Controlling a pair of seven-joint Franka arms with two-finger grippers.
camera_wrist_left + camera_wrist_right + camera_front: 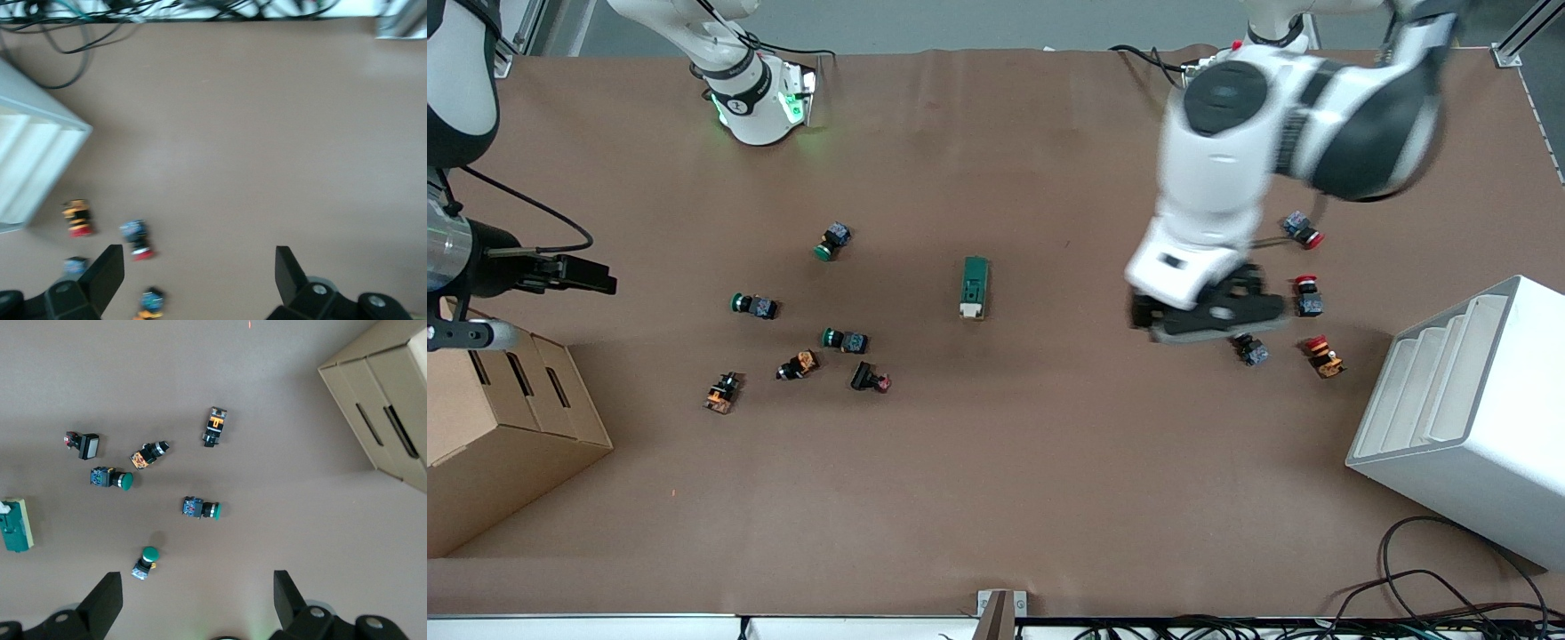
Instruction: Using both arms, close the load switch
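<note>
The load switch (pixel 975 287), a dark green block with a cream end, lies flat near the middle of the table, and it also shows at the edge of the right wrist view (pixel 15 527). My left gripper (pixel 1209 316) hangs open over the table beside a cluster of red push buttons, toward the left arm's end and well apart from the switch. Its fingers stand wide with nothing between them (pixel 200 273). My right gripper (pixel 578 272) is open (pixel 198 597) and held high over the right arm's end of the table. The load switch just shows at the corner of the left wrist view.
Green, orange and black push buttons (pixel 845 340) are scattered between the switch and the right arm's end. Several red-capped buttons (pixel 1307 295) lie by the left gripper. A white stepped rack (pixel 1467 418) and a cardboard box (pixel 498 427) stand at the two ends of the table.
</note>
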